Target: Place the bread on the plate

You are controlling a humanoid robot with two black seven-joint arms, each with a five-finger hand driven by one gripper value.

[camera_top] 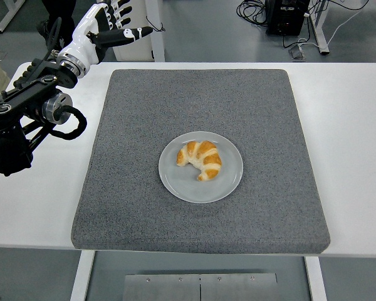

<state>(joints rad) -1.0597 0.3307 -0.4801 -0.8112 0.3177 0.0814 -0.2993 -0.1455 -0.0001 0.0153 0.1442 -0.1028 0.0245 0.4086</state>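
A golden croissant (200,159) lies on the grey round plate (225,184), which sits in the middle of the dark grey mat (194,94). My left hand (116,26) is raised at the top left, beyond the mat's far left corner and well away from the plate. Its fingers are spread and hold nothing. The black left arm (31,106) runs down along the left edge. No right arm shows.
White table (351,138) surrounds the mat on all sides but the near one. Beyond the far edge are floor, cables and a dark box (287,15) at the top right. A person's legs (57,19) stand at the top left, behind my left arm.
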